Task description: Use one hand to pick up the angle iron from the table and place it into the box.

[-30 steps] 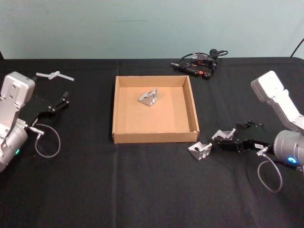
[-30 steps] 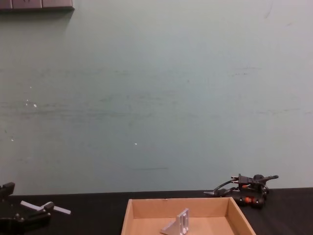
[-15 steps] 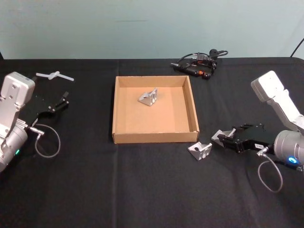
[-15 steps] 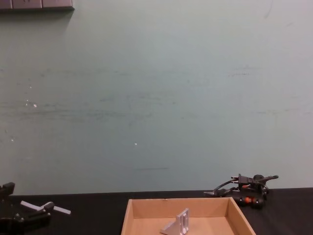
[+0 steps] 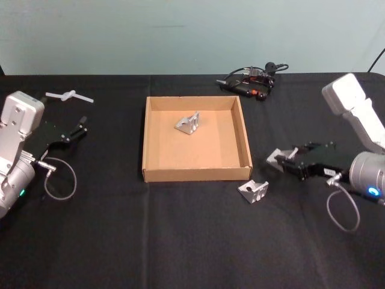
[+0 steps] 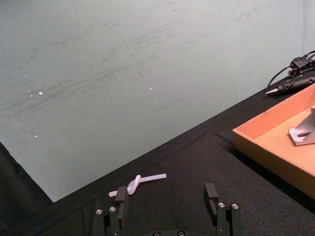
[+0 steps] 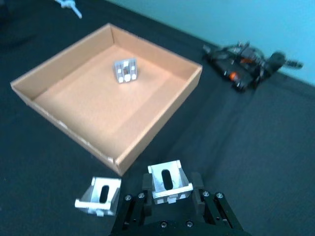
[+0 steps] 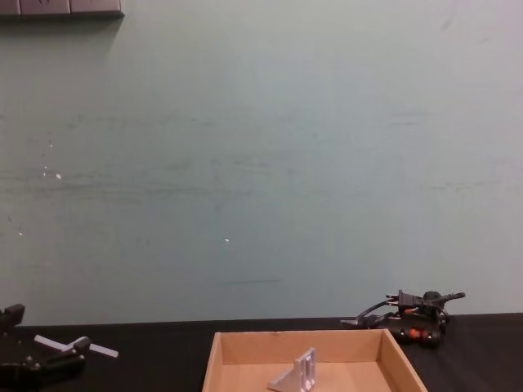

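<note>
Counting three angle irons on this rig.

Seeing first angle iron gripped in the right gripper, at 4 o'clock off the box, near its front right corner but apart from the wall. Reading jaws as closed down onto that iron's two side faces, slotted face toward the wrist camera. Seeing it held clear of the table.

Seeing second angle iron loose on the table, just beside the box's front right corner at 5 o'clock. Roughly 7 o'clock from the right gripper, apart from it, not touched.

Seeing third angle iron inside the box, on the floor toward the 12 o'clock wall. Standing on one flange with the other flange up, clear of all four walls.

Noting box as shallow tan cardboard, open top, mid-table, nothing else in it.

Seeing left gripper parked at 9 o'clock, well apart from the box, low over the table. Reading jaws there as spread wide, nothing between them.

Also noting white plastic piece at 10 o'clock, beyond the left gripper, and black corded tool at 1 o'clock, just past the box's far right corner.
</note>
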Robot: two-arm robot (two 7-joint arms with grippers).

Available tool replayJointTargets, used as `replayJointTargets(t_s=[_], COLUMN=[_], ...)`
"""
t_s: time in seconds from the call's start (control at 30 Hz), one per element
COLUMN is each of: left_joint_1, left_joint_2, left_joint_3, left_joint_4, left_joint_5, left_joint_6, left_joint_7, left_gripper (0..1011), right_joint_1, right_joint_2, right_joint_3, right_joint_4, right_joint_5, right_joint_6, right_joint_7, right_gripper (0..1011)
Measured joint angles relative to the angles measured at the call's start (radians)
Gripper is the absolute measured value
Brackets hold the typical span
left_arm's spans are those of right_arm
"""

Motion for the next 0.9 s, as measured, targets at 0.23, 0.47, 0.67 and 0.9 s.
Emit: replayJointTargets(t_s=[0.23,0.47,0.67,0.9], left_joint_1=[0.0,0.0,0.0,0.0], left_joint_2=[0.0,0.0,0.0,0.0], left_joint_3=[0.0,0.0,0.0,0.0], left_joint_4=[0.0,0.0,0.0,0.0], left_joint_5=[0.0,0.0,0.0,0.0], left_joint_6=[0.0,0.0,0.0,0.0], left_joint_7=[0.0,0.0,0.0,0.0], left_gripper=[1005,1005,1005,1005], right_joint_1=[0.053,0.152,0.263,0.377], right_joint_2=[-0.004,-0.039,-0.097,-0.185], right_joint_3=[0.001,-0.066,-0.134,-0.209], right_joint_4=[-0.041,-0.016,0.086,0.255], right_joint_5=[0.007,-0.005,-0.024,-0.057], right_joint_6=[0.027,0.042,0.033,-0.003], right_joint_7=[-0.001,0.016,0.037,0.045], right_gripper=[465,465,465,465])
